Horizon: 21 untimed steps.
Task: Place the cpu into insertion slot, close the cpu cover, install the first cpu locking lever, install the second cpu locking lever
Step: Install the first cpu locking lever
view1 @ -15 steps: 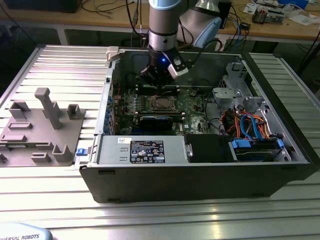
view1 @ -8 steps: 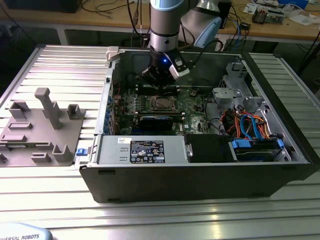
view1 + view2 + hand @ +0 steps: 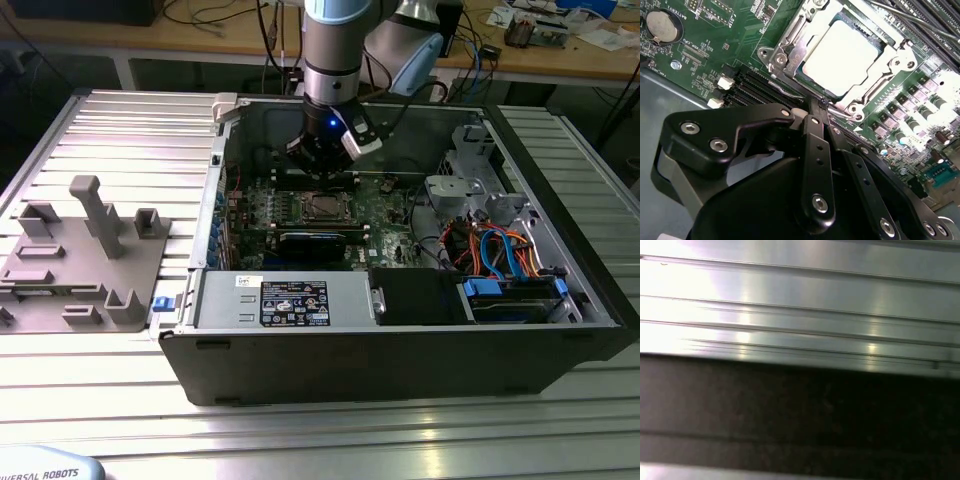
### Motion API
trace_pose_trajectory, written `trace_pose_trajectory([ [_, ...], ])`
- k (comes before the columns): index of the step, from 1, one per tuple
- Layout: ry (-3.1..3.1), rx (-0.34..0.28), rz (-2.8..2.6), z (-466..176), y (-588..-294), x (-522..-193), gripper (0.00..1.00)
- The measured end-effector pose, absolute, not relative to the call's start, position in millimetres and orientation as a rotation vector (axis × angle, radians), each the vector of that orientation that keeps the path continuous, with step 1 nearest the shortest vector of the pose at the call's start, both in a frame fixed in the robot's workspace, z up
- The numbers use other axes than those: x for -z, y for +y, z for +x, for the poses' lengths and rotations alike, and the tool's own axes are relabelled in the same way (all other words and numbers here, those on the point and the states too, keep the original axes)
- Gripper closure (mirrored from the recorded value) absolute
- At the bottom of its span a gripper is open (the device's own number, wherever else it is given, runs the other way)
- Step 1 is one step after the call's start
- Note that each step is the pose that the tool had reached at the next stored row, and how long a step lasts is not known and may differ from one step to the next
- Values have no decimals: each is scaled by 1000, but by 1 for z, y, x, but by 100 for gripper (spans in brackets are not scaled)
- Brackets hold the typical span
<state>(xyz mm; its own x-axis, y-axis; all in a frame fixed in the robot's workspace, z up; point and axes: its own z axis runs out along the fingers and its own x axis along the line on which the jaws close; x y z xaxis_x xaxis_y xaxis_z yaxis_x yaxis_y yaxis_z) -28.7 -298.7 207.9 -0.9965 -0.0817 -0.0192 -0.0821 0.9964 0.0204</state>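
The cpu point(image 3: 842, 55) lies flat in the insertion slot point(image 3: 321, 207) on the green motherboard point(image 3: 705, 55), its pale metal top showing. The cpu cover point(image 3: 790, 52), a silvery frame, lies down around it. A thin wire lever point(image 3: 785, 91) runs along the socket edge nearest my gripper. My gripper point(image 3: 818, 107) has its black fingers together, and their tips sit right at that edge, by the lever's end. Whether they touch the lever I cannot tell. In the exterior view my gripper point(image 3: 322, 165) hangs inside the open computer case just behind the socket.
Black card slots point(image 3: 755, 85) and a coin cell point(image 3: 662, 26) lie beside the socket. The case walls point(image 3: 400, 350), a power supply point(image 3: 285, 300) and a drive bay with blue and orange cables point(image 3: 500, 260) surround the board. A grey fixture plate point(image 3: 80, 260) sits at the exterior view's left.
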Motion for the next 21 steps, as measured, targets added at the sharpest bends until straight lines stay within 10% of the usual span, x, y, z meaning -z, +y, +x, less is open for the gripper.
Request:
trace_pose_trajectory([
  [21, 3120, -33, -128, -16, -299, -204, 89],
])
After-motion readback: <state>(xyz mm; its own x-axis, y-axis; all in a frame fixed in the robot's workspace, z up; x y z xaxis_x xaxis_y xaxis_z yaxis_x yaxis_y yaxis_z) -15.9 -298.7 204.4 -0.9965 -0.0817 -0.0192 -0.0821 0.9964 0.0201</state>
